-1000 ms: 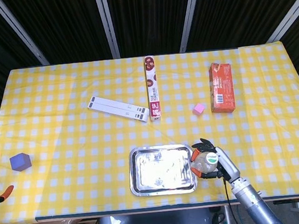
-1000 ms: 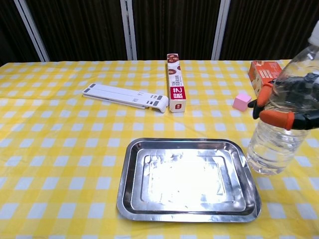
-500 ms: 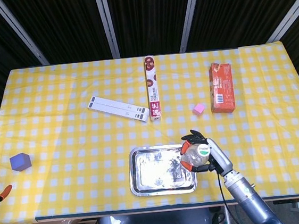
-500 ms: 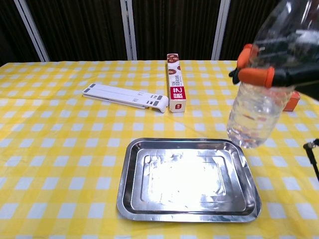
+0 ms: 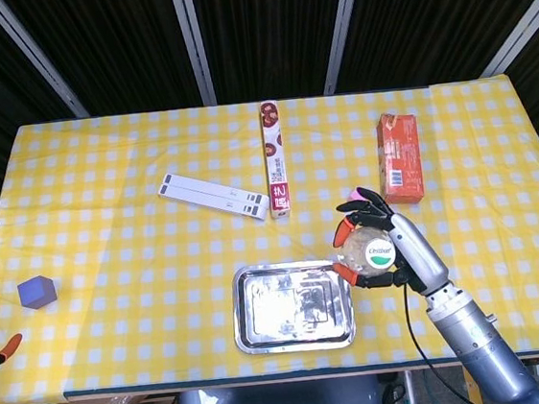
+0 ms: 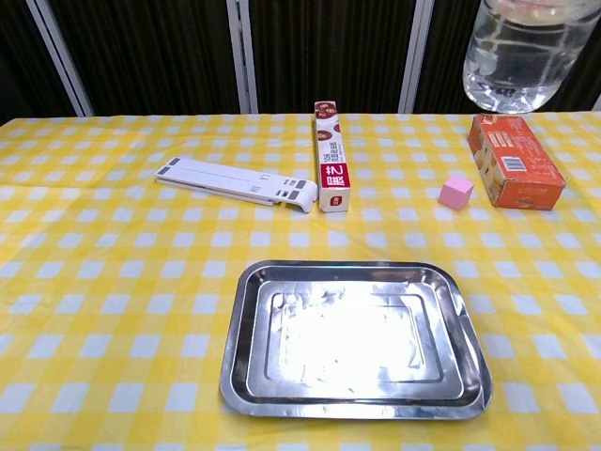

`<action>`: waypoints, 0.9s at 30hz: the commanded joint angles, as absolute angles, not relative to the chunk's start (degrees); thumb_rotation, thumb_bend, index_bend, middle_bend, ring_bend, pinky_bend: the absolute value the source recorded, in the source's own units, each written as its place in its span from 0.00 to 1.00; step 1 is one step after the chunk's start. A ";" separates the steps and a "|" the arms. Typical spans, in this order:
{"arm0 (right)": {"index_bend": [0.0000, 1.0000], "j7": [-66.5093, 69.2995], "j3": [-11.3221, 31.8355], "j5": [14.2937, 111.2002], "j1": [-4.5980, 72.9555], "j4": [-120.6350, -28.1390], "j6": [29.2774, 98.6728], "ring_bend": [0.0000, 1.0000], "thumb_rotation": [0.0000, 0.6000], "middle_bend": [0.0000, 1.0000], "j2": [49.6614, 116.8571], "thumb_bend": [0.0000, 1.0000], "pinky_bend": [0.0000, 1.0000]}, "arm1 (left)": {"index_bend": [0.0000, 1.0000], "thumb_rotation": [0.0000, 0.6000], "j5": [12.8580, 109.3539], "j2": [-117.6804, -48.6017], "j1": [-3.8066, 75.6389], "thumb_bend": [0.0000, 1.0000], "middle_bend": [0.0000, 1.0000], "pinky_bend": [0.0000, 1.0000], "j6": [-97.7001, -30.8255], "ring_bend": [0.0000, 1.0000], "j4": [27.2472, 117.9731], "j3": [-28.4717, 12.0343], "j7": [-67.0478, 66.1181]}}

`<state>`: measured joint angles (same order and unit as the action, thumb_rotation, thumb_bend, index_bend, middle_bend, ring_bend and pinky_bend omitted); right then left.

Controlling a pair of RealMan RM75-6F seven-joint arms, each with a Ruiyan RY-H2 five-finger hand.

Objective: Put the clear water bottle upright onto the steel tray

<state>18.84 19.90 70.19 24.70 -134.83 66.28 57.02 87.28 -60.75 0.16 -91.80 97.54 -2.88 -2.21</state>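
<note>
While the bottle hangs in the air, this is how the room reads:

Right hand: the right hand point(image 5: 382, 244) is wrapped round the clear water bottle point(image 5: 366, 253), orange-tipped fingers point(image 5: 342, 270) clamped on its sides, likely so it can't slip in carrying.
Bottle: high off the table, cap toward the head camera, so it looks upright; the chest view shows only its rounded base point(image 6: 531, 52) at the top right edge, well above everything.
Where it hangs: over the cloth just right of the steel tray point(image 5: 295, 333), near the tray's far right corner, not yet over the pan.
Tray: empty and flat at the near middle of the table, shiny bed point(image 6: 352, 338) open to take the base.
Why so high: my guess is that it clears the tray's raised rim before coming left and down.
Left hand: I can see it only in the head view, open at the left edge.
Neighbours: pink cube point(image 6: 455, 192) and orange box point(image 6: 513, 171) sit far right; long red-and-white box point(image 6: 330, 156) and white flat stand point(image 6: 237, 183) lie beyond the tray, well apart from it.
Risk: a round, slick bottle could tip if released before the base sits flat.
</note>
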 commanded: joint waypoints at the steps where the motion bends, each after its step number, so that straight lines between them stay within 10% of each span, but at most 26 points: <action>1: 0.76 18.85 17.31 68.91 24.46 -132.80 64.68 0.23 1.00 0.54 58.06 0.68 0.00 | 0.14 1.00 87.42 -60.72 0.08 0.21 0.00 0.00 -91.96 0.00 97.50 -2.81 -2.06; 15: 0.76 33.43 7.20 73.19 23.70 -110.81 55.78 0.23 1.00 0.54 74.56 0.68 0.00 | 0.14 1.00 87.16 -60.79 0.17 0.21 0.00 0.00 -91.86 0.00 97.40 -3.02 -2.20; 27: 0.76 27.15 13.55 80.26 22.08 -126.68 65.15 0.23 1.00 0.54 60.76 0.68 0.00 | 0.14 1.00 86.87 -61.46 0.57 0.21 0.00 0.00 -91.06 0.00 97.71 -2.96 -4.21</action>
<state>30.34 10.93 78.74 22.77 -121.22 62.01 65.77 86.87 -61.43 0.56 -91.08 97.68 -2.98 -4.20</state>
